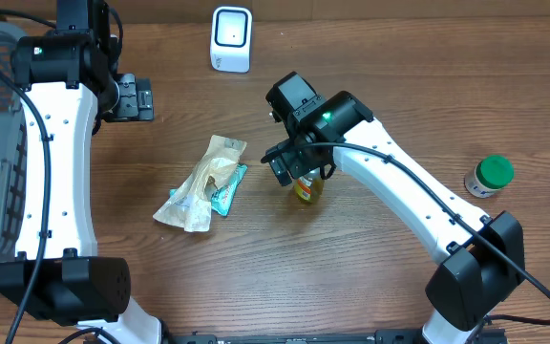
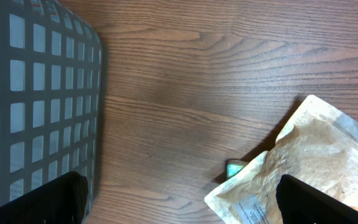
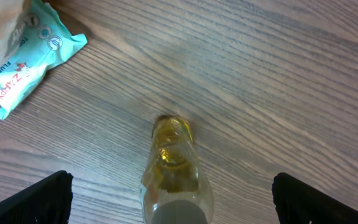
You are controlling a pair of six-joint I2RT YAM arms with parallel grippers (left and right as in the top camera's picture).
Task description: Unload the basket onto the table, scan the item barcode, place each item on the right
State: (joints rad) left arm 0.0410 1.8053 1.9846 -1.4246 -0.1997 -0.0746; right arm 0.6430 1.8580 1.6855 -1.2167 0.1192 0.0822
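Looks like we're pre-grasp: R gripper (image 3: 173, 196) spread over bottle (image 3: 173, 149) mid-frame, L gripper (image 2: 182, 196) spread too; next we lower, pinch it, carry to scanner (image 1: 231, 38) top-center.

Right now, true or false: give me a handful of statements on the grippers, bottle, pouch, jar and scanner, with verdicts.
1. Both grippers are open. True: the left gripper and the right gripper both stand wide.
2. The right gripper grips the bottle. False: the bottle sits between the open fingers, untouched.
3. The pouch lies in the basket. False: it lies on the table, partly over a teal packet.
4. The jar stands alone at the robot's right. True.
5. The left gripper holds the scanner. False: the scanner stands by itself at the far edge.
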